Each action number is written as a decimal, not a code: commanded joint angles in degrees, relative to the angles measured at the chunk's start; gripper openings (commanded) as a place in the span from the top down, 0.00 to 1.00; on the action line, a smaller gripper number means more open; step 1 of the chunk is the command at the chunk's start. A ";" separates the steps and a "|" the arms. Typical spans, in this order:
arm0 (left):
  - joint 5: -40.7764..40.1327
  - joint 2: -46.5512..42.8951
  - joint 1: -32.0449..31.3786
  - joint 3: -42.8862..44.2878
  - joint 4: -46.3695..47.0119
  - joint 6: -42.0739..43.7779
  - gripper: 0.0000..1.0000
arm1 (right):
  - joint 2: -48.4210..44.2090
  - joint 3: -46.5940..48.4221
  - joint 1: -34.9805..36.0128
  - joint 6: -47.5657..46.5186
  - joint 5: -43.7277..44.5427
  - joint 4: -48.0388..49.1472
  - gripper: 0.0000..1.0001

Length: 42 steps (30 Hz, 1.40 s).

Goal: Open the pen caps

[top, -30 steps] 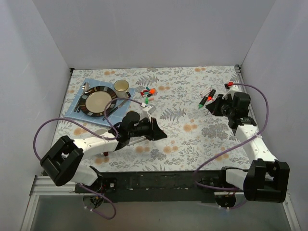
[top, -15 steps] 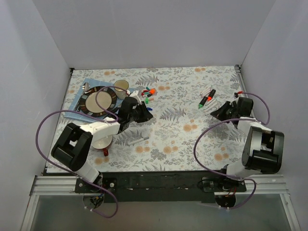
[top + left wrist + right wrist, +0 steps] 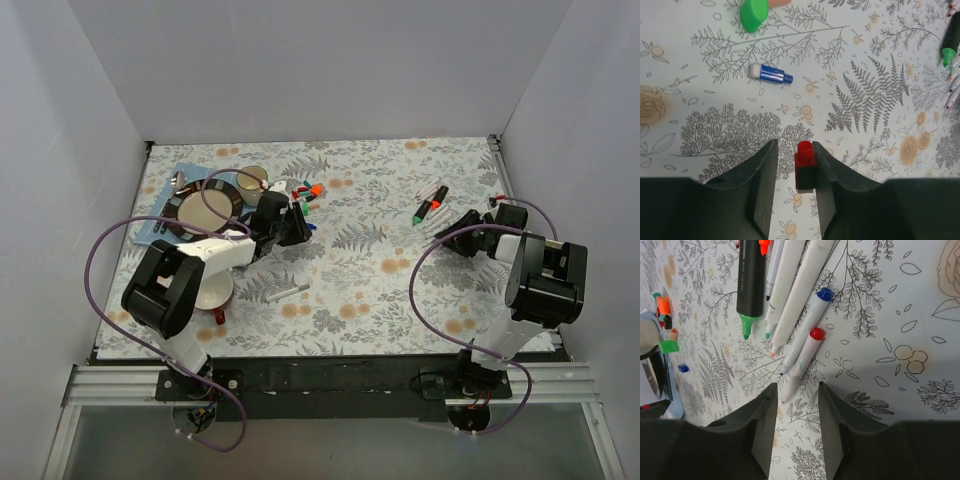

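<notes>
Your L gripper (image 3: 793, 149) is loose; red cap (image 3: 805, 159) sits btwn its jaws, bottom middle. R gripper (image 3: 797, 387) loose too, pens (image 3: 800, 295) above it.

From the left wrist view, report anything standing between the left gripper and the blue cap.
A red and black cap sits between the left gripper's open fingers, so it comes first. Past it, only bare patterned cloth lies up to the blue cap; the green cap lies farther on.
</notes>
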 commanded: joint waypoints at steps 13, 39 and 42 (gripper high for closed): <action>-3.41 -2.46 1.06 6.62 -6.14 4.82 0.37 | -10.34 -1.16 -2.27 -9.75 -29.87 10.13 0.52; -16.24 -63.00 1.41 -16.49 -10.37 21.52 0.02 | 2.64 34.93 71.55 -92.58 8.84 -47.76 0.28; -16.77 -65.21 1.50 -17.46 -9.84 21.52 0.02 | 13.36 48.55 73.40 -89.31 9.37 -53.63 0.22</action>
